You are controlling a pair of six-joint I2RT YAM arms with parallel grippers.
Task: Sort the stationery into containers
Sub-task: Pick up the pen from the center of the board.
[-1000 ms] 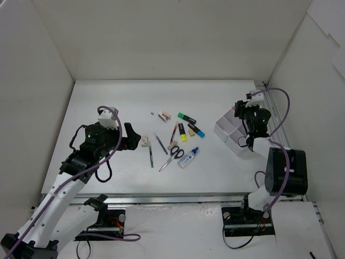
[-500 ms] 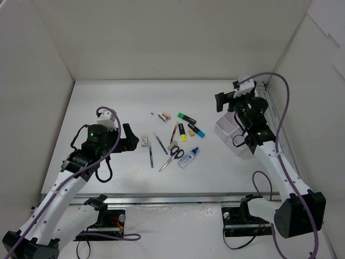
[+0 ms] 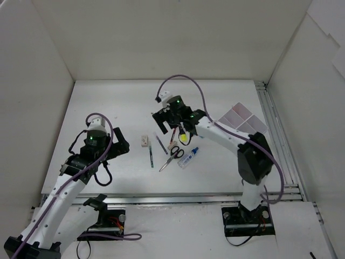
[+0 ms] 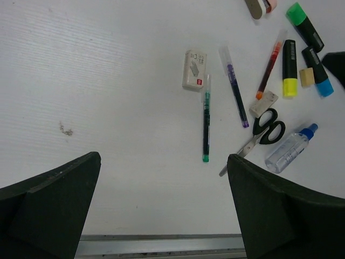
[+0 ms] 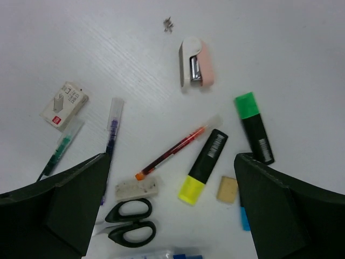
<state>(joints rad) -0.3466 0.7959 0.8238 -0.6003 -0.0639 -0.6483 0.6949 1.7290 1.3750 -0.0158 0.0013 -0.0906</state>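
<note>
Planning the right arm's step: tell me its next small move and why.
Probably lower the right gripper onto the yellow highlighter: the jaws stand open and empty up and left of it, and in the right wrist view the highlighter lies between them.

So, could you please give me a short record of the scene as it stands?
left fingers: open, empty, left of the green pen
right fingers: open, empty, up and left of the yellow highlighter
scissors, glue bottle: loose on the table
tray: right side of table, apart from the stationery
</note>
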